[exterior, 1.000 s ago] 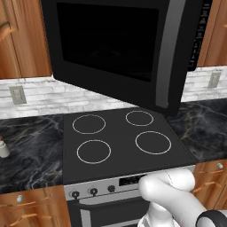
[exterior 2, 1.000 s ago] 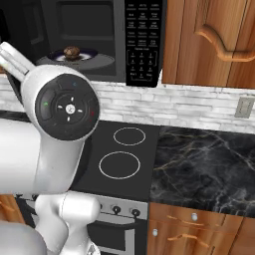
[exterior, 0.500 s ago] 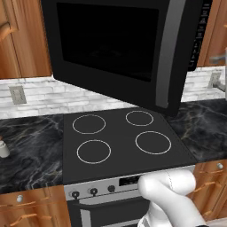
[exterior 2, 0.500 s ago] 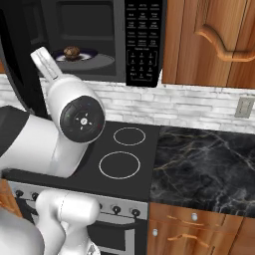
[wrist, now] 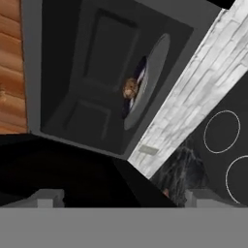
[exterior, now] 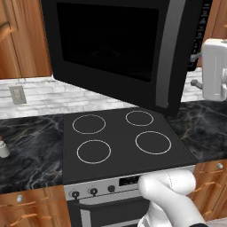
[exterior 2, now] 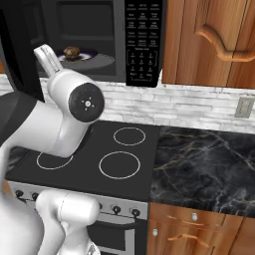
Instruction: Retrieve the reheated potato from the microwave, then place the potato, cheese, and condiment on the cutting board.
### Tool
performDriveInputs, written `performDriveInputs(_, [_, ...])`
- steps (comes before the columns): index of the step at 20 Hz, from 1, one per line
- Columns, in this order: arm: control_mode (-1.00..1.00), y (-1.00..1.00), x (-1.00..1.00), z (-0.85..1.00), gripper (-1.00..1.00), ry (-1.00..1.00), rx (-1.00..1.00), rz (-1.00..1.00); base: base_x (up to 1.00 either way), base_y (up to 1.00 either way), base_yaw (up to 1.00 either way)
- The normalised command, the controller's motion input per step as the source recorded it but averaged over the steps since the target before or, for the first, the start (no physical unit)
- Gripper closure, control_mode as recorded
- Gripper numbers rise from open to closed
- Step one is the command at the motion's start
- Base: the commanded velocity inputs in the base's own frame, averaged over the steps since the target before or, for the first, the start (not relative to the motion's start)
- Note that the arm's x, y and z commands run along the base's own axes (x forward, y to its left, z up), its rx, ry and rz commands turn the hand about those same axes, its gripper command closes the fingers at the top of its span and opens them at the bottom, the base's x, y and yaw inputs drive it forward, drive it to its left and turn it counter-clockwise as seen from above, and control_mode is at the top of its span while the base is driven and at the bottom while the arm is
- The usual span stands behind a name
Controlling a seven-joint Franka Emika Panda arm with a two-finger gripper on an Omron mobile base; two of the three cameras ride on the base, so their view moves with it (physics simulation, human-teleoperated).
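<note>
Our hand [wrist: 118, 201] is rolled sideways, its fingers spread wide and holding nothing, aimed into the open microwave [exterior 2: 89, 35]. Well ahead, the potato [wrist: 130, 88] sits on the turntable plate [wrist: 147, 80] inside. Our white arm [exterior 2: 60, 114] rises over the black stovetop [exterior: 119, 142].

Domestic kitchen. Four-ring cooktop [exterior: 122, 137] under a microwave [exterior 2: 107, 37] (door open); wooden cabinets [exterior 2: 211, 42] at 2 o'clock.

Both base views face the stove [exterior: 119, 142] from opposite sides, hand view rolled, seemingly nearer the microwave [wrist: 97, 72]
</note>
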Motion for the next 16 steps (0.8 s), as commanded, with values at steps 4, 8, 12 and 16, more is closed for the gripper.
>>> performDriveInputs(4, [-1.00,0.38,0.08,0.05,-1.00,0.09,0.10,0.17,0.00,0.00,0.00])
performDriveInputs(8, [-1.00,0.40,-0.01,0.00,-1.00,0.18,0.14,0.24,0.00,0.00,0.00])
performDriveInputs(12, [-1.00,0.42,-0.17,0.00,-1.00,0.14,0.10,0.29,0.00,0.00,0.00])
performDriveInputs(16, [-1.00,0.47,-0.39,0.01,-1.00,0.05,0.03,0.28,0.00,0.00,0.00])
